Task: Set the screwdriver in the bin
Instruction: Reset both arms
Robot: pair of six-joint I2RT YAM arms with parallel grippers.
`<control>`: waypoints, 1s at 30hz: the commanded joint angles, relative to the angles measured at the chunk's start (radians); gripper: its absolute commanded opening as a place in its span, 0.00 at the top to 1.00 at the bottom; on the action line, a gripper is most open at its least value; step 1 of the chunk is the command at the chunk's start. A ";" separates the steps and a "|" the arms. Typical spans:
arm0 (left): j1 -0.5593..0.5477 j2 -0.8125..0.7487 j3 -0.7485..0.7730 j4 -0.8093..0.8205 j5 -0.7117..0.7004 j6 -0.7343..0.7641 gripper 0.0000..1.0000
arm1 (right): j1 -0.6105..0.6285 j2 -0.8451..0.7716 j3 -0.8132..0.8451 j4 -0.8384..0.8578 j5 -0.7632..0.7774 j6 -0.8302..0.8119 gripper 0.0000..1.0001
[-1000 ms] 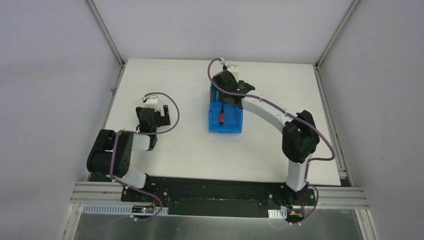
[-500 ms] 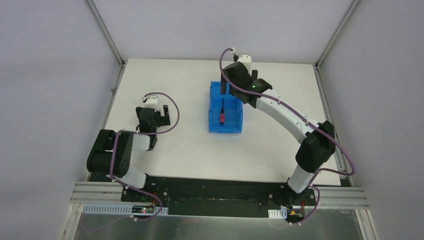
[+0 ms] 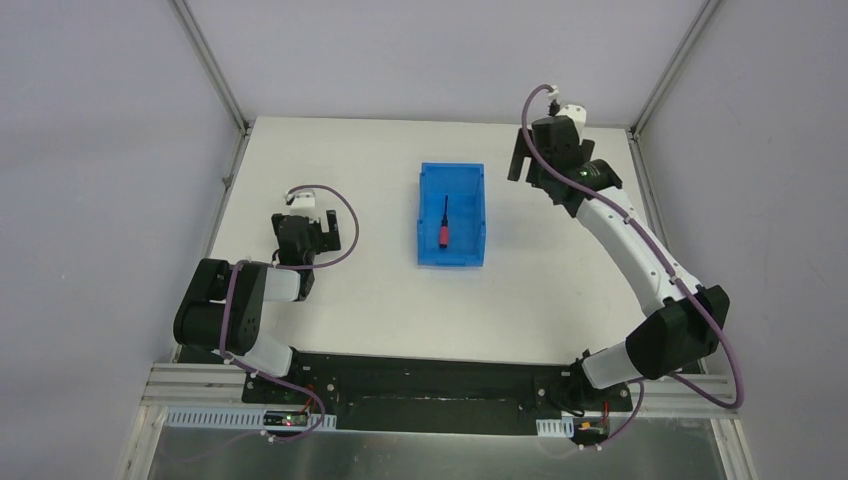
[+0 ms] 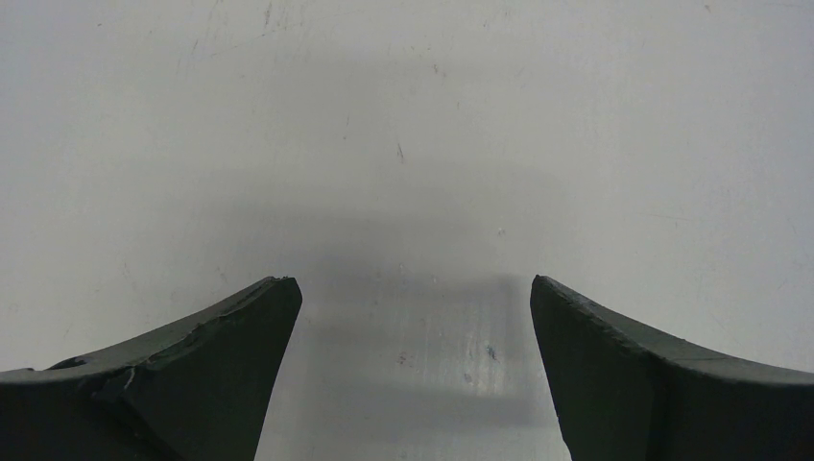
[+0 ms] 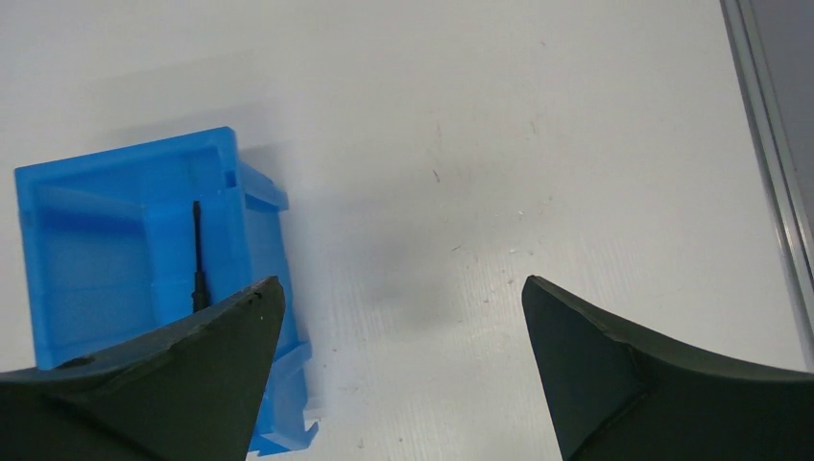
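Inside bin [image 3: 466,200], screwdriver [image 3: 444,222] lengthwise (handle nearward)

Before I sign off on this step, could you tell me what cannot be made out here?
- Right wrist view: the screwdriver's handle, hidden behind the right gripper's finger.
- Right wrist view: one end of the bin, covered by that finger.
- Top view: the screwdriver's tip shape, too small.

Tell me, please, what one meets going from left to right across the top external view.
left gripper → bin, with the screwdriver lying in it → right gripper
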State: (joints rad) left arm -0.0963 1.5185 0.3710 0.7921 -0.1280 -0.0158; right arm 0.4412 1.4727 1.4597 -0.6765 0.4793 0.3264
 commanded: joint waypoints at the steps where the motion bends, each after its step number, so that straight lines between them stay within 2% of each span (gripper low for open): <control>1: 0.012 -0.013 0.002 0.029 0.009 -0.006 0.01 | -0.078 -0.052 -0.026 -0.024 -0.064 -0.041 0.02; 17: 0.012 -0.013 0.003 0.029 0.009 -0.006 0.01 | -0.417 -0.057 -0.120 0.014 -0.284 -0.125 0.02; 24: 0.012 -0.013 0.003 0.029 0.009 -0.006 0.01 | -0.509 -0.033 -0.158 0.075 -0.430 -0.198 0.02; 30: 0.012 -0.014 0.003 0.029 0.010 -0.006 0.01 | -0.561 0.002 -0.162 0.097 -0.488 -0.251 0.01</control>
State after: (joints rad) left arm -0.0963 1.5185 0.3710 0.7921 -0.1284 -0.0158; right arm -0.0891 1.4570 1.2957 -0.6365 0.0654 0.1322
